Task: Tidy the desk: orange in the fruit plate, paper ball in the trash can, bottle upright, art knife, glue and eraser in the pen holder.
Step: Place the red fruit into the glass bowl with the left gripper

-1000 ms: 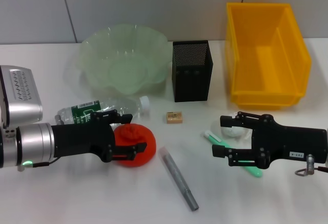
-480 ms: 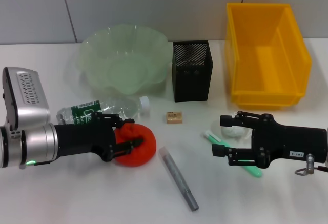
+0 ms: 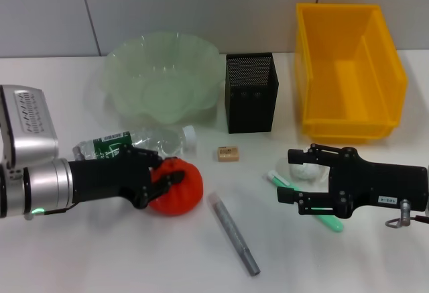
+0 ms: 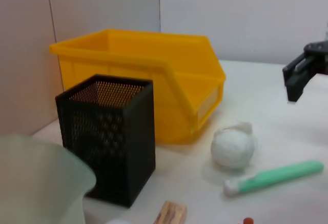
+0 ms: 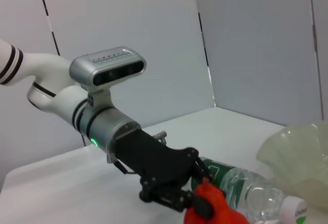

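Note:
My left gripper (image 3: 167, 173) is shut on the red-orange orange (image 3: 182, 189), which sits near the table's front left. The right wrist view shows the same grip, with the left gripper (image 5: 199, 199) clamped on the orange (image 5: 218, 212). The bottle (image 3: 134, 143) lies on its side just behind the orange. The fruit plate (image 3: 164, 72) stands at the back left, the pen holder (image 3: 250, 93) beside it, and the trash can (image 3: 348, 72) at the back right. My right gripper (image 3: 288, 178) hangs open beside the paper ball (image 3: 305, 170) and the green art knife (image 3: 322, 218). The eraser (image 3: 228, 153) and the grey glue stick (image 3: 233, 232) lie in the middle.
In the left wrist view, the pen holder (image 4: 110, 131) stands in front of the trash can (image 4: 154, 80). The paper ball (image 4: 233, 147) and art knife (image 4: 274, 177) lie beyond it, with the right gripper (image 4: 305, 73) farther off. A wall runs close behind the table.
The left gripper's fingers have closed in on the orange, which has stayed in about the same place. The right arm has not moved.

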Available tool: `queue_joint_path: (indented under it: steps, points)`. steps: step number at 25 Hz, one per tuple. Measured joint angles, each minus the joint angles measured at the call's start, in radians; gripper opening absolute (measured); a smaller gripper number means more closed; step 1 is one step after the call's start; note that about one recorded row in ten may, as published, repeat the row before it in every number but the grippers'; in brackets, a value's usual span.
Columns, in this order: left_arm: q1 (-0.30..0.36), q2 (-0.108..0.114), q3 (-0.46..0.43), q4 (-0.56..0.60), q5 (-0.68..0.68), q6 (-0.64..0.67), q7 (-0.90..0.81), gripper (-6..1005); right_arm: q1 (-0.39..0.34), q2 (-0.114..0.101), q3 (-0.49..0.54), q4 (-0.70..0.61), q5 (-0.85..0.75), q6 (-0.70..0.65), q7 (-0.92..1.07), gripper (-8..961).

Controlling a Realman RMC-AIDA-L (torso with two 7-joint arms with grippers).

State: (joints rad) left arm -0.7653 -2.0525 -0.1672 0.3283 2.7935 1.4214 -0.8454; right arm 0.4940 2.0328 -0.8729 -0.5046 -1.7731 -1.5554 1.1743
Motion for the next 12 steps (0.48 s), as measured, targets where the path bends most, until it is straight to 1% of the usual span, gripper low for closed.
queue_joint_path:
  steps: [2, 5, 6, 7, 8, 10, 11, 12]
  points:
    - [0.0, 0.002, 0.0, 0.001, -0.029, 0.041, -0.014, 228, 0.0, 0.0, 0.0, 0.0, 0.0, 0.003, 0.001, 820]
    - [-0.003, 0.009, 0.001, 0.022, -0.123, 0.143, -0.055, 193, -0.001, 0.0, 0.0, 0.0, 0.0, 0.006, 0.001, 821]
    - [-0.004, 0.011, 0.002, 0.033, -0.175, 0.177, -0.074, 187, -0.002, 0.0, 0.0, 0.0, 0.0, 0.007, 0.001, 821]
    - [-0.004, 0.011, 0.002, 0.033, -0.175, 0.177, -0.074, 182, -0.002, 0.0, 0.0, 0.0, 0.0, 0.007, 0.001, 821]
    - [-0.006, 0.012, 0.002, 0.041, -0.243, 0.198, -0.094, 176, -0.002, 0.0, 0.0, 0.0, 0.0, 0.007, 0.001, 821]
    - [-0.007, 0.009, 0.002, 0.043, -0.349, 0.187, -0.103, 165, -0.003, 0.001, 0.0, 0.0, 0.0, 0.007, 0.001, 821]
    - [-0.01, 0.006, 0.002, 0.042, -0.377, 0.174, -0.102, 159, -0.003, 0.001, 0.0, 0.0, 0.0, 0.008, 0.001, 821]
    - [-0.01, 0.006, 0.002, 0.042, -0.377, 0.174, -0.102, 153, -0.003, 0.001, 0.0, 0.0, 0.0, 0.008, 0.001, 821]
